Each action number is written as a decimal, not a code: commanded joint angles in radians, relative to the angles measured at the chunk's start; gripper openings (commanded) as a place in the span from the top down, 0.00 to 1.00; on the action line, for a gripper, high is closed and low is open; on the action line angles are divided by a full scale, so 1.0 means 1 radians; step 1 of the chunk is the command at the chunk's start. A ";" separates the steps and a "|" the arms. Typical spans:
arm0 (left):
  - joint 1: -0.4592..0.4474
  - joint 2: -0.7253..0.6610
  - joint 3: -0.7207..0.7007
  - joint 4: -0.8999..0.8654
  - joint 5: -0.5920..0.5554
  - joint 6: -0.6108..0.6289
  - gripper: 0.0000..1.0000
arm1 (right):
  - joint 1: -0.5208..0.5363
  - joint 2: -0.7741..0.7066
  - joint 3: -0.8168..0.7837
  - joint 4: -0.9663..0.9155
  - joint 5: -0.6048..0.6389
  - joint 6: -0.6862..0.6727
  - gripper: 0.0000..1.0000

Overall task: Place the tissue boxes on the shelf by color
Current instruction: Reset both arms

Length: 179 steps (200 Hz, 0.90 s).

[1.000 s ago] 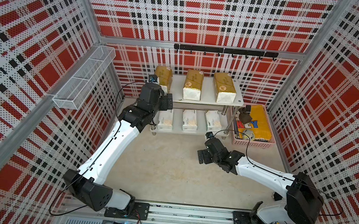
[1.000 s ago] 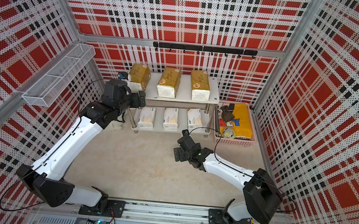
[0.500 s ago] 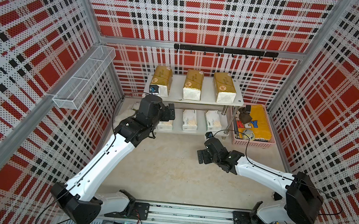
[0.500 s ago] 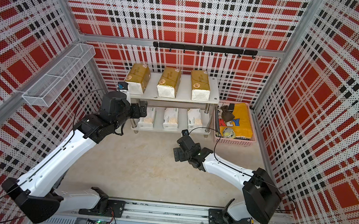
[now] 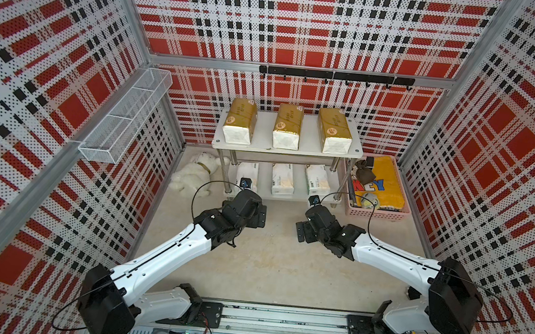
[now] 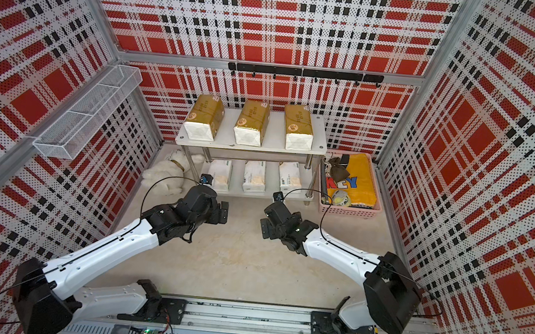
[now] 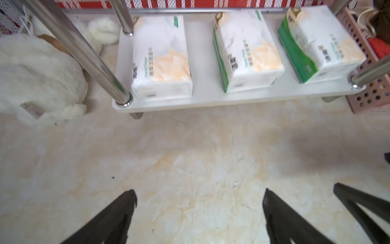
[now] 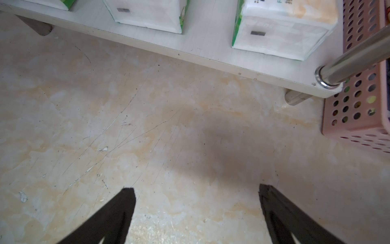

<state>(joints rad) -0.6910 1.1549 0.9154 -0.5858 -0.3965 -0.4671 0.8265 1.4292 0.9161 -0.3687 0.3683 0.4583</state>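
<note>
On white chrome-legged shelf [image 5: 263, 137], three shiny gold tissue packs [image 5: 287, 123] show in both top views, not wrist views. Left gripper [image 7: 198, 202], right gripper [image 8: 196, 200]: spread wide, empty.

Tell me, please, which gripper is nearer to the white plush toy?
Left. The left gripper hangs open before the shelf end next to the white plush toy; the right gripper hangs open nearer the pink crate, farther off.

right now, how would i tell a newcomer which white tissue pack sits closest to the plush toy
Start at the two-tier shelf against the back wall. Its lower board holds three white packs in a row. Yours is the end pack, beside the white plush toy and farthest from the pink crate.
</note>
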 commanded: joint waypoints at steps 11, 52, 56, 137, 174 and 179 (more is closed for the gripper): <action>-0.026 0.022 -0.085 0.113 0.002 -0.059 0.03 | -0.037 -0.047 -0.015 -0.003 0.060 0.012 0.00; -0.036 0.053 -0.149 0.209 -0.073 -0.107 0.03 | -0.117 -0.130 -0.046 -0.039 0.086 -0.006 0.00; -0.032 0.046 -0.157 0.223 -0.079 -0.113 0.03 | -0.126 -0.141 -0.052 -0.041 0.086 -0.011 0.00; 0.214 -0.126 -0.265 0.398 -0.175 -0.104 0.00 | -0.375 -0.369 -0.217 0.138 0.126 -0.146 0.00; 0.257 -0.047 -0.253 0.501 -0.208 -0.068 0.01 | -0.501 -0.403 -0.229 0.193 0.128 -0.119 0.00; 0.256 -0.038 -0.250 0.509 -0.213 -0.062 0.01 | -0.508 -0.402 -0.230 0.196 0.133 -0.117 0.00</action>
<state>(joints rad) -0.4538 1.0729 0.6388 -0.1631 -0.5751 -0.5667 0.3679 1.0382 0.6788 -0.2367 0.4805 0.3336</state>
